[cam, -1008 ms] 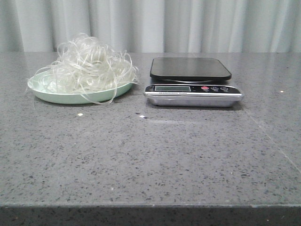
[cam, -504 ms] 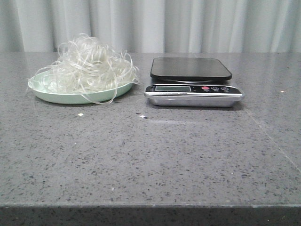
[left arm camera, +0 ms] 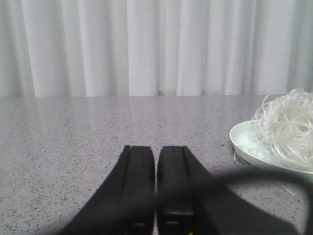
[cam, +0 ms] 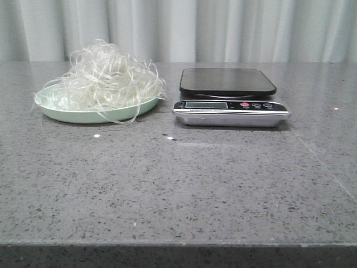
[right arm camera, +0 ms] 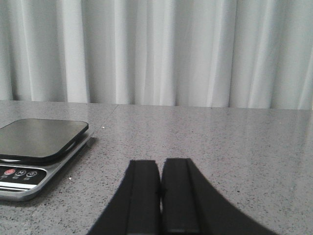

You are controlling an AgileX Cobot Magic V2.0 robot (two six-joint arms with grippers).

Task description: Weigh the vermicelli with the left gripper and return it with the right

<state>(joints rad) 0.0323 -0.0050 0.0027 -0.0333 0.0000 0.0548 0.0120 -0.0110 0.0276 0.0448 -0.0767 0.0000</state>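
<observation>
The vermicelli is a fluffy whitish tangle heaped on a pale green plate at the table's back left. It also shows in the left wrist view, on the plate. A kitchen scale with a bare black platform stands to its right; it shows in the right wrist view too. My left gripper is shut and empty, low over the table, apart from the plate. My right gripper is shut and empty, beside the scale. Neither gripper shows in the front view.
The grey speckled table runs to a front edge near the camera. A pale curtain hangs behind the table.
The plate and the scale sit a few pixels further right in the front view than before; nothing else differs.
</observation>
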